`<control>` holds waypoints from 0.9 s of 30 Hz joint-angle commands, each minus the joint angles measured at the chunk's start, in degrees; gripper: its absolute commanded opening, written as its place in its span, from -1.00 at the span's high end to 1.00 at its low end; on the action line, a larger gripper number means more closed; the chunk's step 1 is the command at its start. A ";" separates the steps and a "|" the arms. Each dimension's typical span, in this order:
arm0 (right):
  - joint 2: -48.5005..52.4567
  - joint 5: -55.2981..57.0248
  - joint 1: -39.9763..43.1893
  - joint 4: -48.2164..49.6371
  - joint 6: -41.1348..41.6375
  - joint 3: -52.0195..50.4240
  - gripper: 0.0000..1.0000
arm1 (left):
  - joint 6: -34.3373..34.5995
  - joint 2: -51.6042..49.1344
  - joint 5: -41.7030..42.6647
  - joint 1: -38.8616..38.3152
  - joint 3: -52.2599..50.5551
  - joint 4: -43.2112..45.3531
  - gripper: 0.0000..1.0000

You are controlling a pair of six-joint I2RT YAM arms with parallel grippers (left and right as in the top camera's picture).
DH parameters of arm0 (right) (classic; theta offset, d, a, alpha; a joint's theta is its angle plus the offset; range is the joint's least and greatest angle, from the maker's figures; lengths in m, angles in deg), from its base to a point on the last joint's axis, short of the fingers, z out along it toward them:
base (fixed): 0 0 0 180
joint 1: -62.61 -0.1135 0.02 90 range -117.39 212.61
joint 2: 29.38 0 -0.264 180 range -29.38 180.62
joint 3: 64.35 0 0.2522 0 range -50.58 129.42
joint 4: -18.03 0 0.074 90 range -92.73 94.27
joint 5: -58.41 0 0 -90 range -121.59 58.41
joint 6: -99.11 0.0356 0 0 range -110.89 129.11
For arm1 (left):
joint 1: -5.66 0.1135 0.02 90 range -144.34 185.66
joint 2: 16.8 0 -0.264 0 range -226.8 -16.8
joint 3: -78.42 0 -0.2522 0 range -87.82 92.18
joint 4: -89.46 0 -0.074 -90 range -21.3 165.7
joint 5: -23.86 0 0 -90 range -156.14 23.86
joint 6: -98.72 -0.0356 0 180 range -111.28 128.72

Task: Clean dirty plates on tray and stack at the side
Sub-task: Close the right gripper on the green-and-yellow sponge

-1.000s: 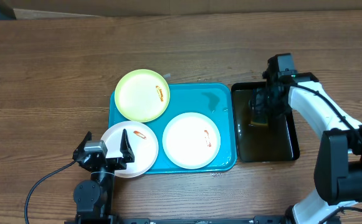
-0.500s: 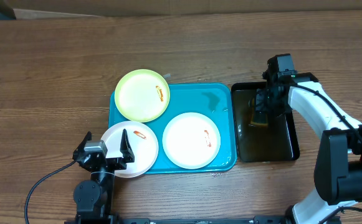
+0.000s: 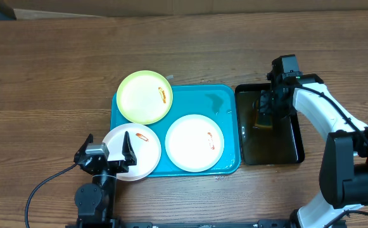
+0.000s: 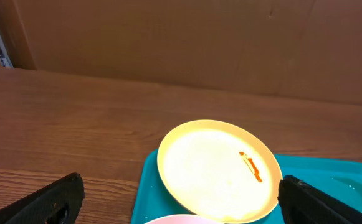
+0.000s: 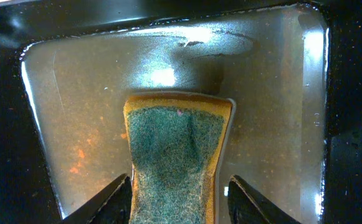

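Observation:
The turquoise tray [image 3: 225,101] holds three plates, each with an orange-red smear. The lime-green plate [image 3: 144,96] lies on its back left corner and also shows in the left wrist view [image 4: 215,168]. One white plate [image 3: 194,142] lies in the middle. The other white plate [image 3: 142,155] overhangs the front left corner. My left gripper [image 3: 107,147] is open and empty at that plate's near edge [image 4: 181,186]. My right gripper [image 3: 267,113] is in the black tray [image 3: 291,149], part open around a green-and-yellow sponge [image 5: 177,140].
The black tray holds shallow murky water with orange specks [image 5: 75,155]. Bare wooden table lies left of the turquoise tray [image 3: 44,95] and behind it. A brown cardboard wall [image 4: 168,43] stands at the back.

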 commanded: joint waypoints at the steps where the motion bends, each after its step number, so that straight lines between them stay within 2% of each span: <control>1: -0.20 0.52 -0.33 0.37 -0.04 -0.07 -0.05 | -0.90 0.39 0.09 -0.35 -0.20 0.07 -1.00; 3: -0.20 0.52 -0.33 0.37 -0.02 -0.07 -0.24 | -0.90 0.39 0.09 -0.35 -0.20 0.07 -1.00; 5: -0.20 0.52 -0.33 0.35 -0.04 -0.07 -0.29 | -0.90 0.39 0.09 -0.35 -0.20 0.07 -1.00; 6: -0.20 0.52 -0.33 0.31 -0.04 -0.07 -0.10 | -0.90 0.39 0.09 -0.35 -0.20 0.07 -0.99; 7: -0.20 0.52 -0.33 0.31 -0.04 -0.07 0.60 | -0.90 0.39 0.09 -0.35 -0.20 0.07 -1.00; 8: -0.20 0.52 -0.33 0.28 -0.04 -0.07 0.80 | -0.90 0.39 0.09 -0.35 -0.20 0.07 -1.00; 9: -0.20 0.52 -0.33 0.26 -0.04 -0.07 0.80 | -0.90 0.39 0.09 -0.35 -0.20 0.07 -1.00; 10: -0.20 0.52 -0.33 0.28 -0.04 -0.07 0.53 | -0.90 0.39 0.09 -0.35 -0.20 0.07 -1.00; 11: -0.20 0.52 -0.33 0.33 -0.04 -0.07 0.14 | -0.90 0.39 0.09 -0.33 -0.20 0.07 -1.00; 12: -0.20 0.52 -0.33 0.33 -0.04 -0.07 -0.01 | -0.90 0.39 0.09 -0.33 -0.20 0.07 -1.00; 13: -0.20 0.52 -0.33 0.33 -0.04 -0.07 -0.01 | -0.90 0.39 0.09 -0.35 -0.20 0.07 -1.00; 14: -0.20 0.52 -0.33 0.33 -0.04 -0.07 0.29 | -0.90 0.39 0.09 -0.33 -0.20 0.07 -1.00; 15: -0.20 0.52 -0.33 0.33 -0.04 -0.07 0.78 | -0.90 0.39 0.09 -0.35 -0.20 0.07 -1.00; 16: -0.20 0.55 -0.33 0.33 -0.04 -0.07 0.92 | -0.90 0.39 0.09 -0.35 -0.20 0.07 -1.00; 17: -0.20 0.55 -0.33 0.35 -0.04 -0.07 0.92 | -0.90 0.39 0.09 -0.35 -0.20 0.07 -1.00; 18: -0.20 0.55 -0.33 0.37 -0.04 -0.07 0.86 | -0.90 0.39 0.09 -0.35 -0.20 0.07 -1.00; 19: -0.20 0.55 -0.33 0.44 -0.04 -0.07 0.56 | -0.90 0.39 0.09 -0.33 -0.20 0.07 -1.00; 20: -0.20 0.52 -0.33 0.57 -0.04 -0.07 0.17 | -0.90 0.39 0.09 -0.33 -0.20 0.07 -1.00; 21: -0.20 0.52 -0.33 0.70 -0.04 -0.07 0.04 | -0.90 0.39 0.09 -0.35 -0.20 0.07 -1.00; 22: -0.20 0.52 -0.33 0.81 -0.02 -0.07 -0.06 | -0.90 0.39 0.09 -0.35 -0.20 0.07 -1.00; 27: -0.20 0.52 -0.33 0.81 -0.02 -0.07 -0.26 | -0.90 0.39 0.09 -0.33 -0.20 0.07 -1.00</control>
